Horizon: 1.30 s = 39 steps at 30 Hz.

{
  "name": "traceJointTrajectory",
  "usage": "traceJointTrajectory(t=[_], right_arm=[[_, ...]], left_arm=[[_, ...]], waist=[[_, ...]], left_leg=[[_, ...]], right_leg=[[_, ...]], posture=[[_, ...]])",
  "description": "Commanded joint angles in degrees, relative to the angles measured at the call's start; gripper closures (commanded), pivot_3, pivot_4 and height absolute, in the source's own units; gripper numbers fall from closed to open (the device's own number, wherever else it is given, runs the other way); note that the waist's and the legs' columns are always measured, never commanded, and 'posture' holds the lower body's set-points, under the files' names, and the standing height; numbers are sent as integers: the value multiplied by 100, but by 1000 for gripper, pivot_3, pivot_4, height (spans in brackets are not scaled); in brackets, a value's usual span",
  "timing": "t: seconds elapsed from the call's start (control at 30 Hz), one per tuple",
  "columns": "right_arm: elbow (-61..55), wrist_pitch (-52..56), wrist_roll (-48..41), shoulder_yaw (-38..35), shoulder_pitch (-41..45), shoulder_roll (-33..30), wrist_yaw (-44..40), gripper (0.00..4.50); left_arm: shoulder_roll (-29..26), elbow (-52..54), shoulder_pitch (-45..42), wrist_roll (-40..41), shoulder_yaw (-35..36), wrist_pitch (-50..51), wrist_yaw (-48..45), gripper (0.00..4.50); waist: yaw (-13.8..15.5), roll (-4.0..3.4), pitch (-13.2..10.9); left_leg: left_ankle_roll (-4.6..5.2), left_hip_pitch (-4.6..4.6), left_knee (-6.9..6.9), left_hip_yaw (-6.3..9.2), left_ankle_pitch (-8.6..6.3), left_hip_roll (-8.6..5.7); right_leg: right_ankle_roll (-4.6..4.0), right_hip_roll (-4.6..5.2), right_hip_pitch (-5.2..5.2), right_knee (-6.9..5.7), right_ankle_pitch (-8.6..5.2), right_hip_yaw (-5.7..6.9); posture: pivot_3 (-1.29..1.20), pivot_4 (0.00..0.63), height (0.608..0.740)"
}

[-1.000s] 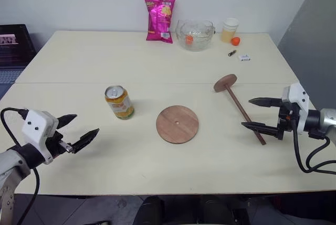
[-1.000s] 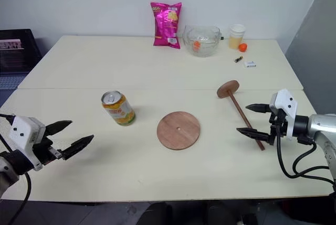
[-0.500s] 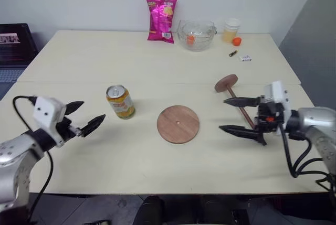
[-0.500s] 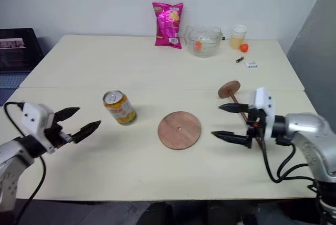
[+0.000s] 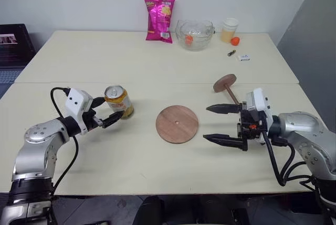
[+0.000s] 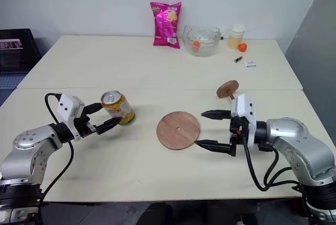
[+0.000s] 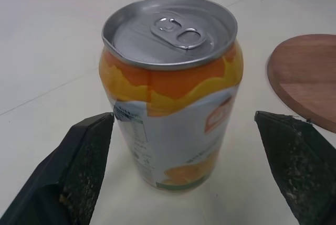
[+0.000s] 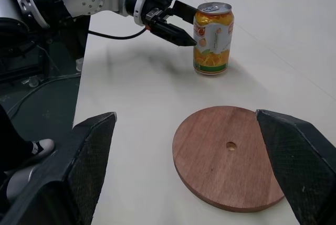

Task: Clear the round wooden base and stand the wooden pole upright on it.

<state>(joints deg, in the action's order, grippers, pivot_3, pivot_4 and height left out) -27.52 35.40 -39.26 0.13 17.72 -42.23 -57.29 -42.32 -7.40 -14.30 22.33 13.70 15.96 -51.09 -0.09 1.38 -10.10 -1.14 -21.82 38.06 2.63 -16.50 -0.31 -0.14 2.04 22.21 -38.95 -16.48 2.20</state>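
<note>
Pale cream tables [image 5: 157, 62] stand against a white wall, and along the far edge are a pink snack bag [image 5: 159, 19], a glass bowl [image 5: 195, 34] and a cup of orange drink [image 5: 229, 30].

Compared with 1 second ago, the left gripper [image 5: 107, 110] is no longer out at the left edge of the table. It has moved forward and to the right, up to the orange drink can [image 5: 119, 102]. The right gripper [image 5: 216, 124] has swung to the left. Before, it was beside the lower end of the wooden pole [image 5: 229, 89]; now it is just right of the round wooden base [image 5: 177, 124]. The can, the base and the pole lie where they were.

The left gripper stands open, with 1 finger on each side of the can. In the left wrist view both fingers [image 7: 84, 170] are clear of the can's wall, so it does not hold it yet. The can stands upright on the table, left of the base and not on it.

The base lies flat near the middle of the table, with its small centre hole showing and nothing on it.

The right gripper is spread wide and holds nothing. Its 2 fingers point left toward the base without touching it. The pole lies on the table behind this gripper, with its disc end toward the far side.
</note>
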Motion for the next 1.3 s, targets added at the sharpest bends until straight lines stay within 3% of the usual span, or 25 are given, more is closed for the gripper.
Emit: traceJointTrajectory(t=[0.03,0.53,0.73,0.93,1.3], right_arm=[[-222,-101,-42,-47,18,37,35,55],[-146,-28,-46,118,318,130,82,55],[-146,-15,-41,179,387,162,105,0],[-173,-3,-39,187,417,178,125,0],[-158,-37,-20,198,450,222,140,0]], left_arm=[[55,-101,-181,-35,-19,-164,-31,0],[412,-632,-612,-240,-246,-335,70,0],[472,-958,-830,-434,-349,-521,77,978],[544,-946,-826,-429,-347,-573,75,1014],[490,-488,-517,-223,797,-721,1202,1014]], waist=[[1,0,0],[3,1,1],[2,1,1],[12,2,1],[-15,8,-3]], left_leg=[[0,0,0,0,0,0],[0,0,1,1,0,-1],[0,0,2,2,0,-1],[0,0,3,5,0,-1],[-1,-2,2,6,0,2]], right_leg=[[0,0,0,0,0,-1],[0,0,-1,-1,0,1],[0,0,-1,-1,0,2],[0,1,-2,-3,0,5],[0,0,3,-2,0,4]], posture=[[0,150,740],[0,150,740],[0,150,740],[0,150,740],[0,150,740]])
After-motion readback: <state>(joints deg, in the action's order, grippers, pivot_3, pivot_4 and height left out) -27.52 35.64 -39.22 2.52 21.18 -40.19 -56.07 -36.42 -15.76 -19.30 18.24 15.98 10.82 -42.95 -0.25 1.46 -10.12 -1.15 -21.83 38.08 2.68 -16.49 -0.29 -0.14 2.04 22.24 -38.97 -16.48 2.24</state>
